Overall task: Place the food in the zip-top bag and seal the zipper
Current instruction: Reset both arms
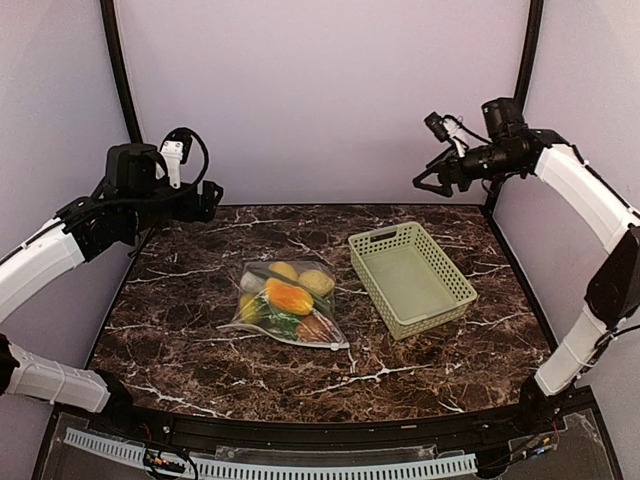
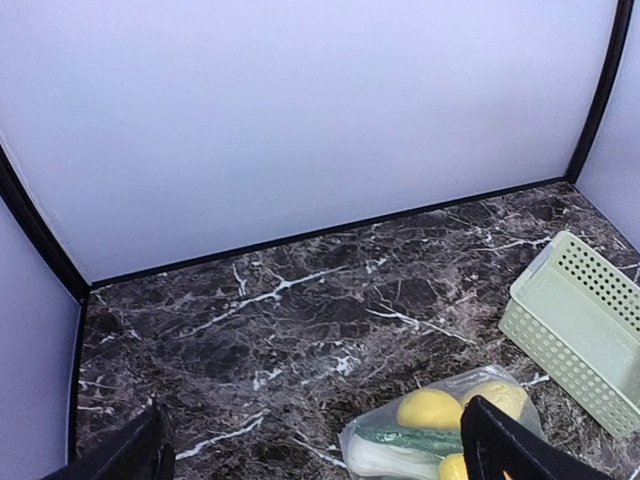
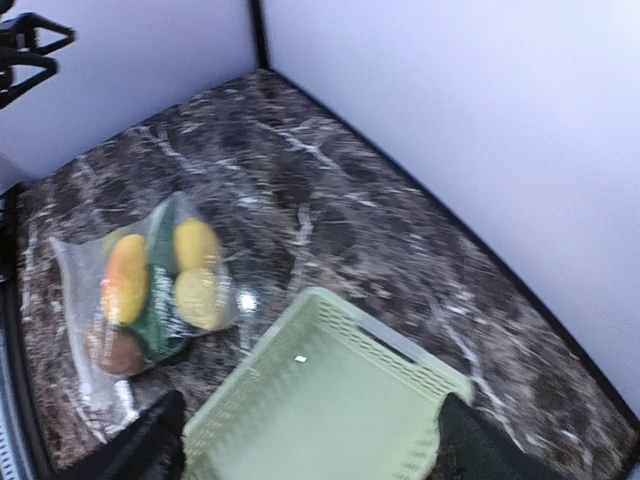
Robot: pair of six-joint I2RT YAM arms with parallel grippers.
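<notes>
- While the food (image 1: 289, 296) lies inside the bag (image 1: 262, 272), just left of the basket (image 1: 410, 275), the left pincer (image 1: 208, 198) hangs released.
- Right pincer (image 1: 428, 182), raised beyond the basket, gapes likewise.

Glossy clear plastic zip-top bag (image 1: 285, 305)

The zip-top bag (image 1: 287, 306) lies near the middle of the table (image 1: 180, 345) with the food (image 1: 289, 296) inside it, the basket (image 1: 381, 237) just to its right, the left gripper (image 1: 210, 200) above the far-left corner, the right gripper (image 1: 421, 184) above the far-right
</notes>
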